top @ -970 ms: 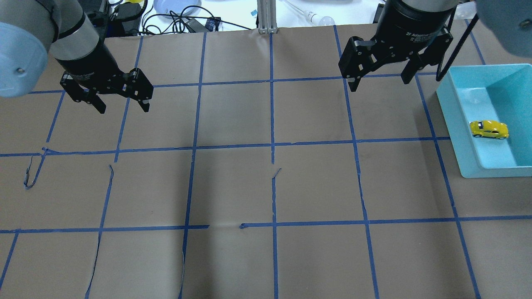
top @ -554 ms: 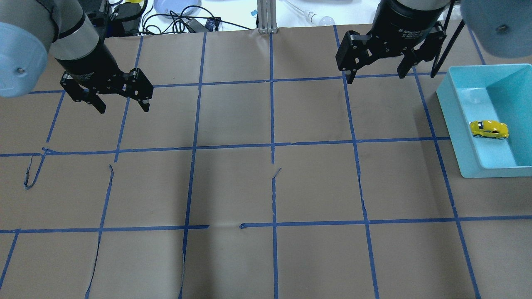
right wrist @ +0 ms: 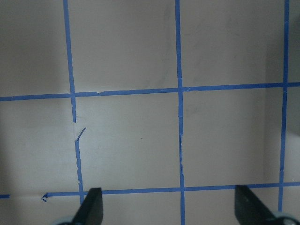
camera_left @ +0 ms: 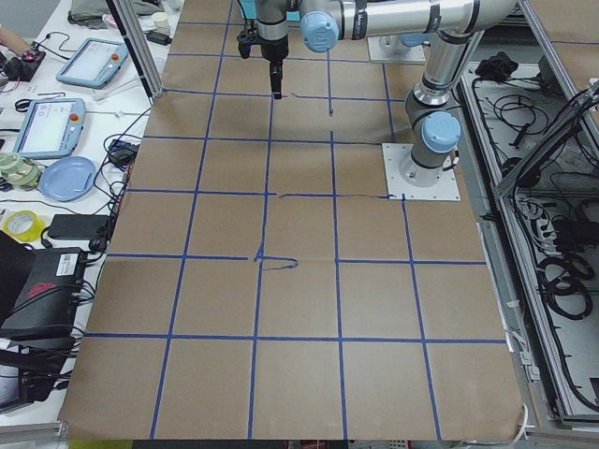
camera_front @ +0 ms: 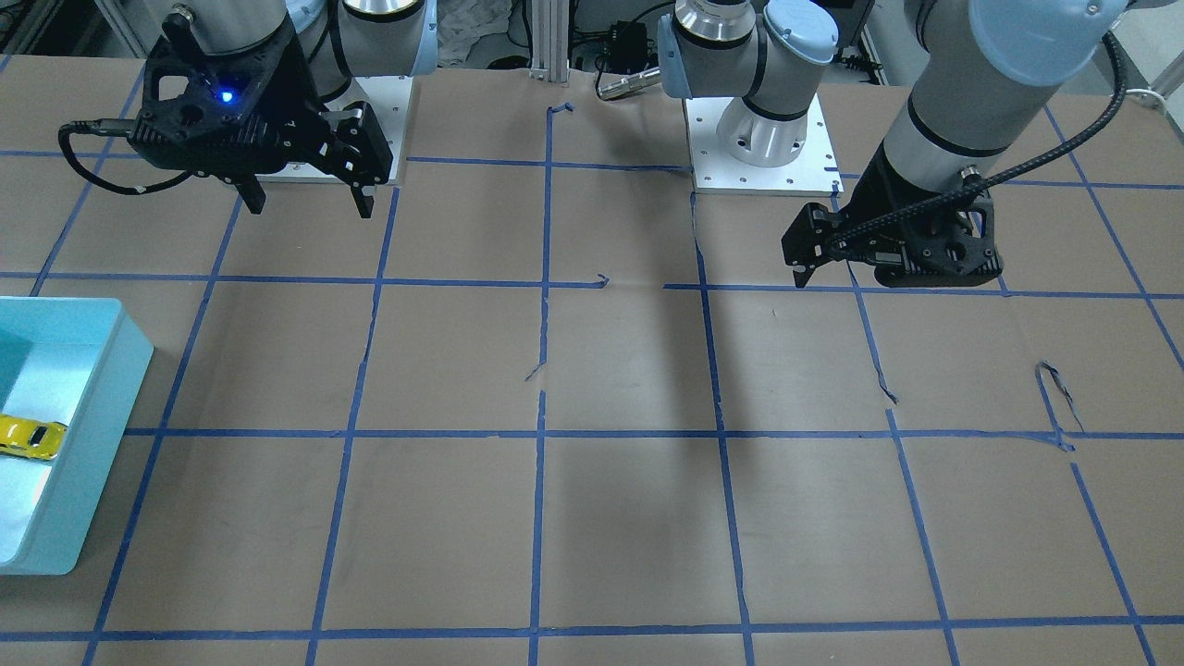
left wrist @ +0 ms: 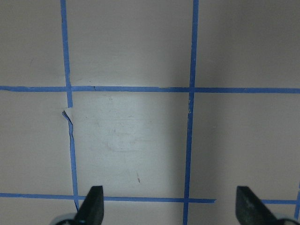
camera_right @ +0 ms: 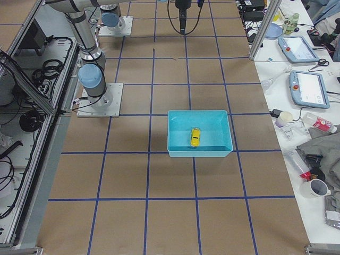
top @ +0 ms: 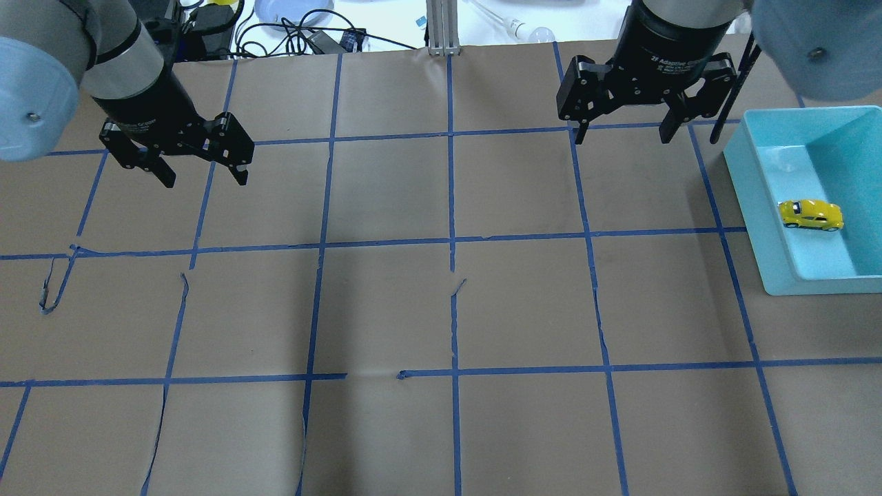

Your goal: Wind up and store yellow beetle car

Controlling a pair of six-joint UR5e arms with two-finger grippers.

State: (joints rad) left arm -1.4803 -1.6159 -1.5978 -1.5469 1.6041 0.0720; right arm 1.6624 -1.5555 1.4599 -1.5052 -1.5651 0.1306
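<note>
Car: the yellow beetle car (top: pixel 811 215) sits inside the teal bin (top: pixel 758 213), touching neither gripper.
Left gripper (top: pixel 205 180): jaws spread wide, empty, hovering well apart from the bin.
Right gripper (top: pixel 623 138): jaws wide too, empty, near the bin but outside it.
Progress: storing looks done; whether the car is wound, I cannot tell.

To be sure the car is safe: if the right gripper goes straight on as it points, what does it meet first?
Most likely the brown paper table cover with blue tape lines: the right gripper points down and its wrist view shows nothing else. The turquoise plastic bin stands aside.
</note>
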